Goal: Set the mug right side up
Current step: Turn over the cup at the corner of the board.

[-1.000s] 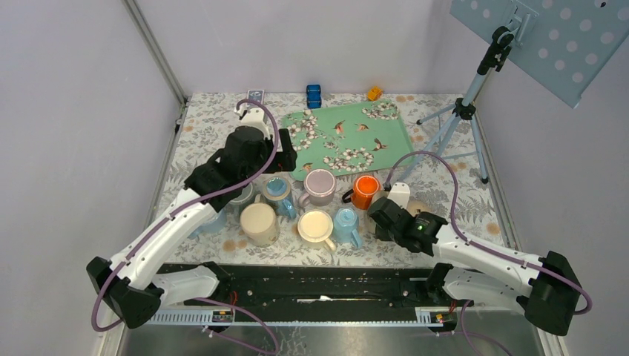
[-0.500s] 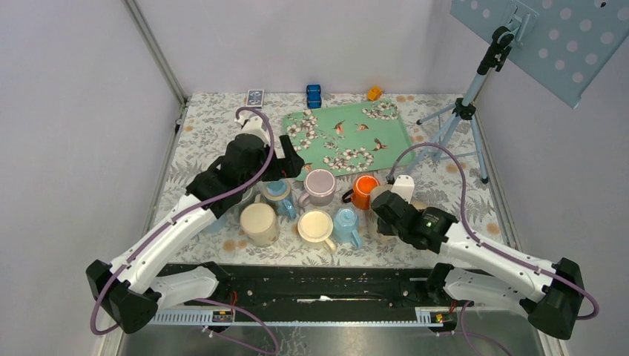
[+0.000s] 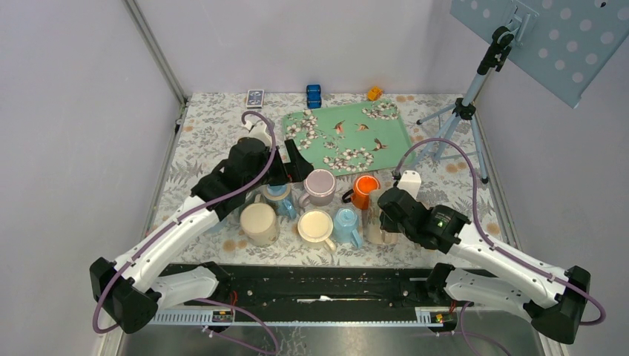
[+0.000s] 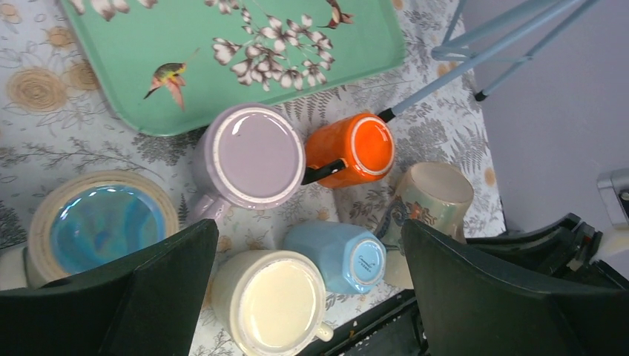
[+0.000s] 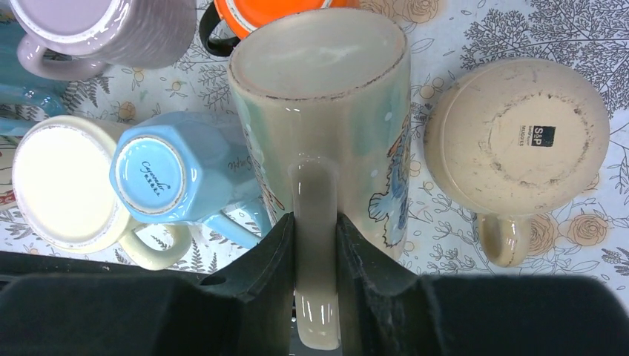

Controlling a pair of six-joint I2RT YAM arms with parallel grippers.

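Looking down from above, the right gripper (image 3: 383, 217) is clamped on the mug (image 3: 376, 231), a tall beige ceramic piece at the right end of a tight cluster of mugs on the flower-printed worktop (image 3: 215, 126). The left gripper (image 3: 295, 169) hangs over the cluster's rear left, beside the near-left corner of a green tray (image 3: 386, 137). A tripod (image 3: 454, 122) stands at the rear right. Bare worktop runs along the left edge and around the tripod's legs.

From the left wrist, that gripper's jaws stand wide apart with nothing between them. Below lie a lilac mug (image 4: 257, 154) with its flat base up and a glossy orange mug (image 4: 371, 147), black-handled, also base up. In front of them are a faceted blue mug (image 4: 334, 256) and a cream mug (image 4: 278, 304). The mug is at the right, its pale base showing.

From the right wrist, the black fingers (image 5: 278, 252) pinch the mug's looped handle from both sides. Its flat base, with a worn, chipped rim, faces the camera, and the shiny glaze carries a blue painted figure on the side. It is held up off the worktop. The blue mug is just left of it, and contact is hidden by overlap. The orange mug is just beyond. A round stoneware mug (image 5: 519, 133), base up with a printed stamp, lies to the right with a strip of worktop between.
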